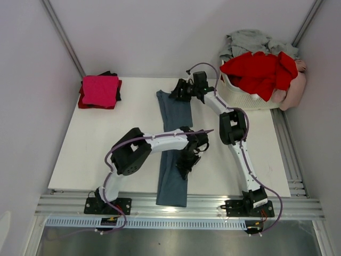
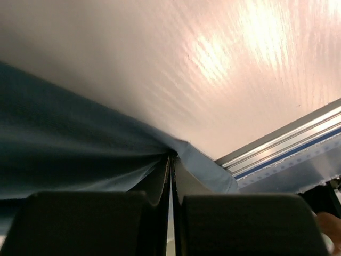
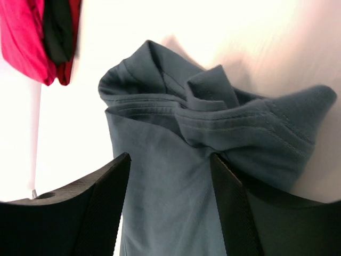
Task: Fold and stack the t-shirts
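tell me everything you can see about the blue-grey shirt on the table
The slate blue-grey t-shirt is soft knit cotton by its look, folded into a long narrow strip lying on the white table from its near edge toward the far side. The stitched far end is bunched between the open right jaws. The left jaws are shut on its edge near the middle.

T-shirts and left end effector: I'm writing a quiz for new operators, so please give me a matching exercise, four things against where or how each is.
Things:
1. slate blue-grey t-shirt
2. magenta t-shirt
3. red t-shirt
4. left end effector

Places or states:
A. heaped in the white basket
B. shut on a cloth edge
C. folded, at the far left of the table
D. lying as a long strip down the middle

Pairs: 1-D; 2-C; 3-A; 4-B.
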### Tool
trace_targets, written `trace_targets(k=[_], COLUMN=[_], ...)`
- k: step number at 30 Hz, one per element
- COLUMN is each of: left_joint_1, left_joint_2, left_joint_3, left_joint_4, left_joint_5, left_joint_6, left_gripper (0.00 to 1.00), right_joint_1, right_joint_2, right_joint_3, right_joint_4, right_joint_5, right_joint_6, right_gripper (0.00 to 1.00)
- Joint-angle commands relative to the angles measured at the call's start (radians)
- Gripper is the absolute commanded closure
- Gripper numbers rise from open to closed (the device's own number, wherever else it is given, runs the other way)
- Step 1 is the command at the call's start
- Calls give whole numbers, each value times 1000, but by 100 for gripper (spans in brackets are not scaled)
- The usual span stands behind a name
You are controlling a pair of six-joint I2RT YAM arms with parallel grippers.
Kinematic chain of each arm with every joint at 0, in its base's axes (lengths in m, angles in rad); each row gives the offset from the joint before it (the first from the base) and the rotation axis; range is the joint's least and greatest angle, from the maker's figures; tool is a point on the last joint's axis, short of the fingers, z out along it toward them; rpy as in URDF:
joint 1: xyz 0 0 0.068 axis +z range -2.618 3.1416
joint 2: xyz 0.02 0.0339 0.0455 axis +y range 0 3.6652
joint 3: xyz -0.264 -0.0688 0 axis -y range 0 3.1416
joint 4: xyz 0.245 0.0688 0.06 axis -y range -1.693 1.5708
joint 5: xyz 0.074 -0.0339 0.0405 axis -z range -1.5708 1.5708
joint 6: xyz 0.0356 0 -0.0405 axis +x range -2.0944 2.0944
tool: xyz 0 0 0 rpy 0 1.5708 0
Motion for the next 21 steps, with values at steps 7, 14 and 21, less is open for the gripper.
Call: trace_targets(k=[7, 14, 21], left_joint_1=[128, 432, 533], left_joint_2=[-413, -397, 20], left_joint_3=[-155, 27, 462], left_joint_4=[142, 199, -24], left_joint_5=[-218, -188, -226], left_joint_6=[-101, -116, -72], left_gripper=[93, 90, 90], right_joint_1=[-25, -20, 52], right_joint_2=[-198, -381, -566], right_joint_3=[-47, -159, -373], right_joint_4=[61, -37, -186], right_joint_5=[7, 64, 242], right_joint_6=[-150, -250, -299], right_gripper=[28, 26, 27])
